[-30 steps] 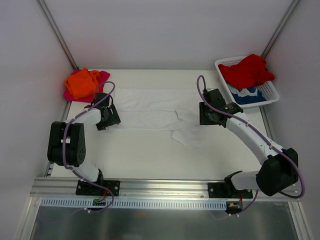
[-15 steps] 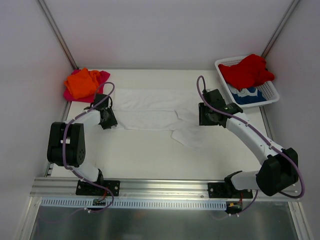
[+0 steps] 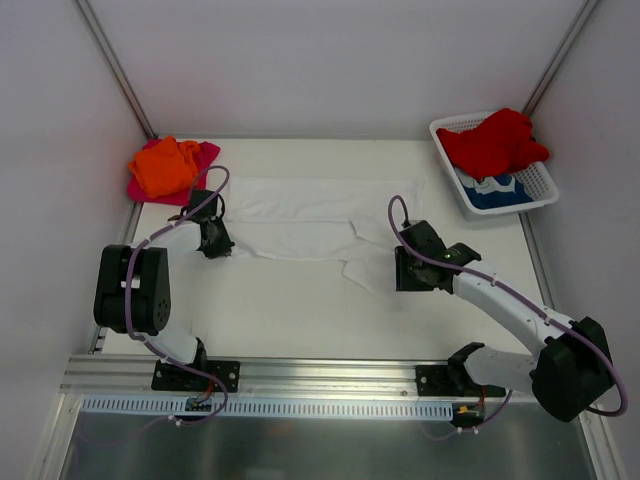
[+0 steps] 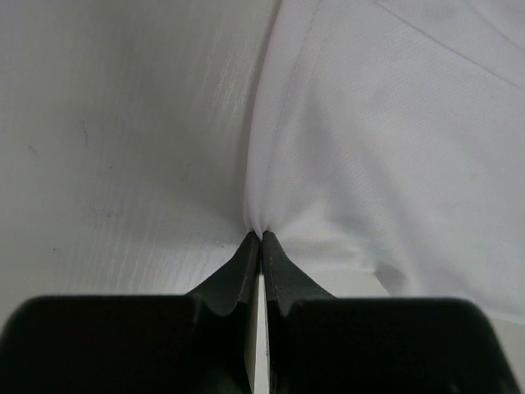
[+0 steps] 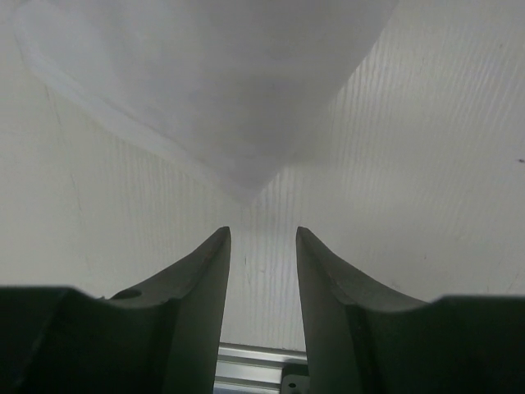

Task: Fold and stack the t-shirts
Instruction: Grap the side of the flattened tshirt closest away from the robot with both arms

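Right gripper (image 5: 262,235) has dropped back toward the near edge since a second ago. Its jaws stand apart, and the shirt (image 5: 213,90) tapers to a sleeve tip just ahead of them, untouched. My left gripper (image 4: 261,238) is clamped on the shirt's left edge with a thin bite. The shirt lies across the middle of the table (image 3: 290,310). If I close the right here, I judge it catches only table. A pull from the left alone could slip that pinch or skew the cloth.

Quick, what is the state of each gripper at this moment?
Left gripper: closed, pinching the edge of the white t-shirt.
Right gripper: open, holding nothing; the t-shirt's corner lies just ahead.
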Motion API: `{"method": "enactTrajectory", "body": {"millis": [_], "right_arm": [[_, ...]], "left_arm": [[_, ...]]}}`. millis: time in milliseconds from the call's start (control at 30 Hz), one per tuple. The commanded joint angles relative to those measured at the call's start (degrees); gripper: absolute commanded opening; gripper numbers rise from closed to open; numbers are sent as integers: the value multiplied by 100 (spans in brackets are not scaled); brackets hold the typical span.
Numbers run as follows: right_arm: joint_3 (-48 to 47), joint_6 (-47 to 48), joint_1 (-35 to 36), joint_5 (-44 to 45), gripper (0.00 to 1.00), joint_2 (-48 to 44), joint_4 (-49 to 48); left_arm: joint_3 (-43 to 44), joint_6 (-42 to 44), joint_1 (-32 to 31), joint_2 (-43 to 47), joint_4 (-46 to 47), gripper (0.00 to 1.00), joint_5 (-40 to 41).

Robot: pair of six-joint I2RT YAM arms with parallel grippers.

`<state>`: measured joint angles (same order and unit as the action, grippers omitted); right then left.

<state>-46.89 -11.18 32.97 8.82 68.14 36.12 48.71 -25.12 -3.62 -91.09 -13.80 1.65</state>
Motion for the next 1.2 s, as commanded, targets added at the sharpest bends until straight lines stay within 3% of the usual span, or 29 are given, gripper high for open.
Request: {"method": "enactTrajectory", "body": {"millis": [0, 267, 333, 767, 1167], "right_arm": [[321, -411, 148, 216, 41, -318, 0], [831, -675, 420, 489, 43, -442, -114], [840, -640, 447, 498, 50, -328, -201], [366, -403, 632, 410, 50, 884, -861], [145, -385, 772, 419, 49, 1246, -1028]], "left_arm": [[-98, -45, 54, 91, -123, 0, -103], [-98, -36, 54, 56, -123, 0, -112], [-81, -28, 45, 56, -114, 0, -121], [-63, -28, 45, 12, -123, 0, -121], [-72, -19, 45, 21, -123, 0, -121]]}}
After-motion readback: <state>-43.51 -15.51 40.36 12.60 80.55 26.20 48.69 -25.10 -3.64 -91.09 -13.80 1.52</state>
